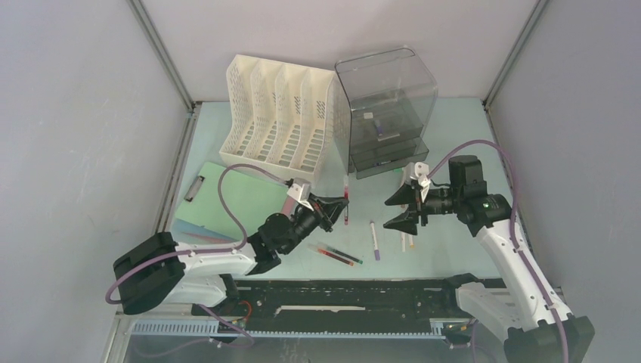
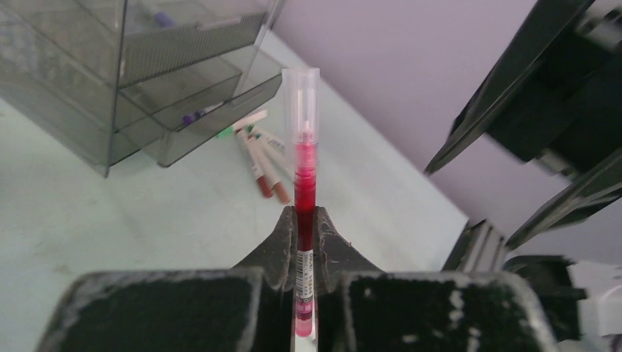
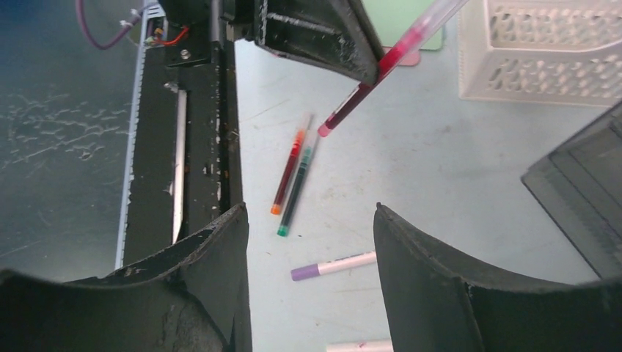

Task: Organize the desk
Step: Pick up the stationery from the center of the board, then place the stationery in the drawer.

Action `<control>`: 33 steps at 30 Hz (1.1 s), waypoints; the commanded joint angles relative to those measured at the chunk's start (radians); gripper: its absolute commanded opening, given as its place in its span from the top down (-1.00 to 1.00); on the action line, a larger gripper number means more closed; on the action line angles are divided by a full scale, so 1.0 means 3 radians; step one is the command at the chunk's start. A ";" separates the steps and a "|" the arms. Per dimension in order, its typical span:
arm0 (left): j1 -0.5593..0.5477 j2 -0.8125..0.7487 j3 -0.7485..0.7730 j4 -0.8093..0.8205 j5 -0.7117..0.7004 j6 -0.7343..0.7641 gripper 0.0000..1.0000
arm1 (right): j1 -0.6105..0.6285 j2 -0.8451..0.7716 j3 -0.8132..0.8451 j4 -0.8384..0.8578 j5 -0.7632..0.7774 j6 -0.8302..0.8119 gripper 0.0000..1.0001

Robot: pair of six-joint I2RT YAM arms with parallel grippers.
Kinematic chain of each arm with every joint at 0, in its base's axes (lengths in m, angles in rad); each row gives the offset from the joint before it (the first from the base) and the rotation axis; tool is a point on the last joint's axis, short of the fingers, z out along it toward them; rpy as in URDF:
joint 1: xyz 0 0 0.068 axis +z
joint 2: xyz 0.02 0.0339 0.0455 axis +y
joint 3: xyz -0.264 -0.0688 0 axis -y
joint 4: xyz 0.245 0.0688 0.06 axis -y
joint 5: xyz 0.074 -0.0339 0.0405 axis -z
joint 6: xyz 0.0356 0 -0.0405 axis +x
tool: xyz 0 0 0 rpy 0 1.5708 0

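The desk (image 1: 446, 249) is a pale mint-green top. My left gripper (image 1: 340, 206) is shut on a red pen (image 1: 346, 203) and holds it off the desk near the middle. In the left wrist view the red pen (image 2: 304, 169) stands straight out from between the shut fingers (image 2: 282, 242), its clear cap pointing away. My right gripper (image 1: 389, 214) hangs open to the right, facing the left one. Through its open jaws (image 3: 309, 209) I see a purple-capped marker (image 3: 334, 265) lying on the desk, and the held red pen (image 3: 381, 66) above.
An orange pen (image 3: 287, 172) and a green pen (image 3: 295, 192) lie side by side near the front rail (image 1: 340, 299). A grey drawer unit (image 1: 385, 113) and a white file rack (image 1: 283, 117) stand at the back. A green clipboard (image 1: 227, 200) lies left. White markers (image 1: 407, 240) lie under the right gripper.
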 commanded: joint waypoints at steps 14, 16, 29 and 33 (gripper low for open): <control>0.0008 0.0564 0.0080 0.1562 0.0458 -0.0639 1.00 | 0.0310 0.0162 -0.0399 0.1372 0.0084 0.1563 -0.42; -0.0001 0.0620 0.0129 0.1568 0.0481 -0.0677 1.00 | 0.0340 0.0197 -0.0428 0.1507 0.0141 0.1750 -0.41; -0.0066 0.0713 0.0196 0.1576 0.0419 -0.0717 1.00 | 0.0548 0.0290 -0.0459 0.1899 0.0637 0.2598 -0.21; -0.0074 0.0733 0.0225 0.1578 0.0440 -0.0735 1.00 | 0.0602 0.0312 -0.0459 0.1907 0.0566 0.2607 -0.08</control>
